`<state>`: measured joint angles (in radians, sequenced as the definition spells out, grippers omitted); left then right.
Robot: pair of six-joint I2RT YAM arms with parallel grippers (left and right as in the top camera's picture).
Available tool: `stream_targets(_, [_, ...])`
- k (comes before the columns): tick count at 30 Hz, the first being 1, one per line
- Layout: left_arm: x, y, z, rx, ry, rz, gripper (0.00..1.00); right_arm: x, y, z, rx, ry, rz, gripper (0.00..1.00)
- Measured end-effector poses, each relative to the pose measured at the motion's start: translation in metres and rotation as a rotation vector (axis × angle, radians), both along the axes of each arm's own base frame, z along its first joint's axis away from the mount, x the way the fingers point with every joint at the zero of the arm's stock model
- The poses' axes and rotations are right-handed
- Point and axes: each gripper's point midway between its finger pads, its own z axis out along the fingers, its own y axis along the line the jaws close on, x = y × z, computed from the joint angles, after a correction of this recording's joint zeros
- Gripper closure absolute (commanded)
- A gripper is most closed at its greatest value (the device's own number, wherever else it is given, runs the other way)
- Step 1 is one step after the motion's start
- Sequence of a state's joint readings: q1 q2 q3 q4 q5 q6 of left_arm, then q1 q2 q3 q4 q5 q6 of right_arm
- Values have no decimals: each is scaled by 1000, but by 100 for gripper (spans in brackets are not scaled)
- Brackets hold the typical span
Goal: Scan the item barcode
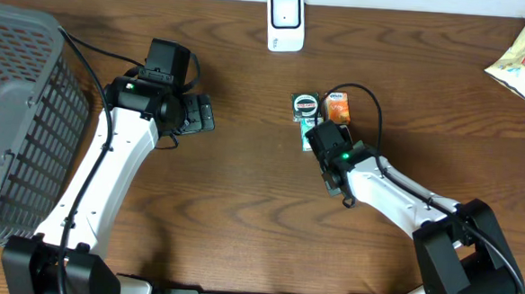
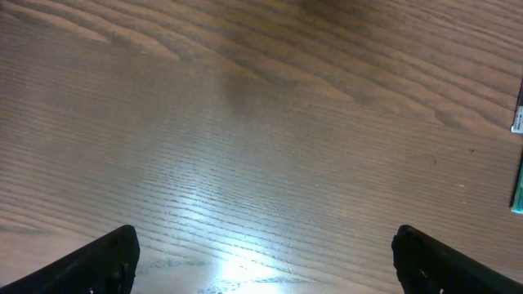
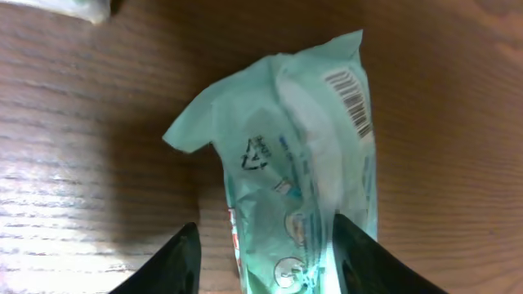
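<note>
Teal plastic pack [image 3: 310, 163] is flat on the wood table [image 1: 241, 209], centre-right, barcode [image 3: 350, 102] face up near its far end. In the overhead view it's mostly hidden under the right gripper, with an orange pack [image 1: 338, 107] beyond its far end. The white scanner [image 1: 285, 20] stands at the far edge, well apart.

Right gripper [image 3: 265, 222] is low over the pack's near end with its jaws apart, straddling it. One finger [image 3: 359, 261] overlaps the pack edge; the other shows a thin strip of wood before the pack. Not clamped.

Left gripper [image 2: 265, 245] has its jaws wide apart and nothing between them, over bare wood left of centre.

Grey mesh basket [image 1: 21, 116] sits at the left edge, a snack bag [image 1: 524, 60] at the far right corner.
</note>
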<state>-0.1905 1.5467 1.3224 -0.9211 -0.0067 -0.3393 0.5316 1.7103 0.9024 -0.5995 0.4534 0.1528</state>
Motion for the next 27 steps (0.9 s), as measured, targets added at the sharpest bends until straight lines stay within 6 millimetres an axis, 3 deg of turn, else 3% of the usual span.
stream_targets(3, [0,0,0,0,0,0,2,-1,-2,-2,-8,-3,-3,74])
stream_targets(6, [0,0,0,0,0,0,3,-1,-4,-1,-14,-10,-10,78])
stream_targets(8, [0,0,0,0,0,0,2,0,-4,-1,-16,-11,-9,83])
stream_targets(10, [0,0,0,0,0,0,2,0,-5,-1,-20,-11,-8,96])
stream_targets(11, [0,0,0,0,0,0,2,0,-6,-1,-21,-10,-11,96])
stream_targets(12, [0,0,0,0,0,0,2,2,-7,1,-17,-10,-14,76])
stream_targets(13, [0,0,0,0,0,0,2,3,-7,2,-11,-10,-17,44])
stream_targets(14, [0,0,0,0,0,0,2,3,-8,1,-7,-6,-15,34])
stream_targets(21, [0,0,0,0,0,0,2,2,-6,-2,21,22,5,37])
stream_targets(27, [0,0,0,0,0,0,2,4,-5,-7,38,11,19,59])
